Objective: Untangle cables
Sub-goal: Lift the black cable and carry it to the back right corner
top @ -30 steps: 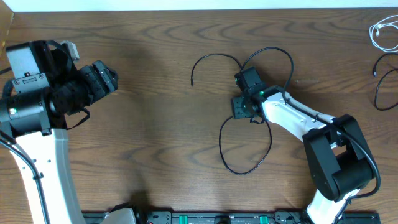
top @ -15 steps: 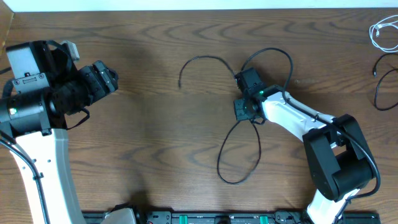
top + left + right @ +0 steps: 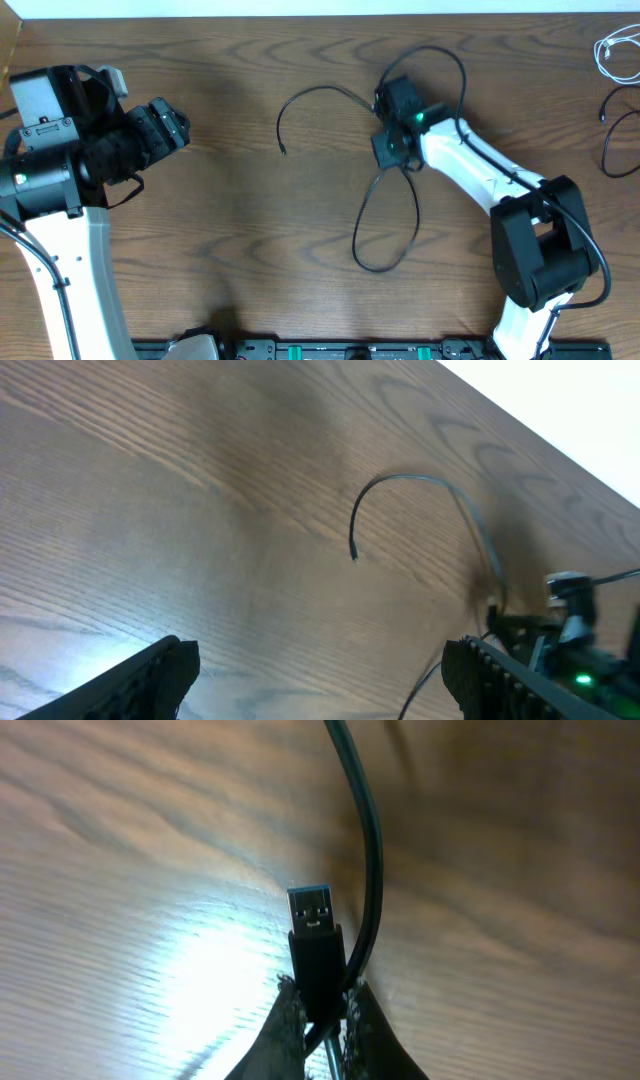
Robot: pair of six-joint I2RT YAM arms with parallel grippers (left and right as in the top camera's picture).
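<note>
Two black cables (image 3: 355, 240), one white cable (image 3: 612, 50), right hand (image 3: 322, 1005) pinching one plug (image 3: 314, 945)

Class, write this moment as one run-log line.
right gripper: shut on thin black USB cable | left gripper: open, empty

Table (image 3: 150, 490): brown wood grain is seen across nearly the whole view.
Far edge: a white strip (image 3: 590, 410) is seen at the upper right.
Black cable (image 3: 410, 478): laid in an arch, its free end resting on the wood and its other side lost in dark parts at the right.
Left gripper (image 3: 320, 652): held wide apart above bare wood, its black fingers (image 3: 150, 675) seen at both lower corners.
Right arm (image 3: 570, 622): seen at the right edge, a green light (image 3: 583, 681) lit.
</note>
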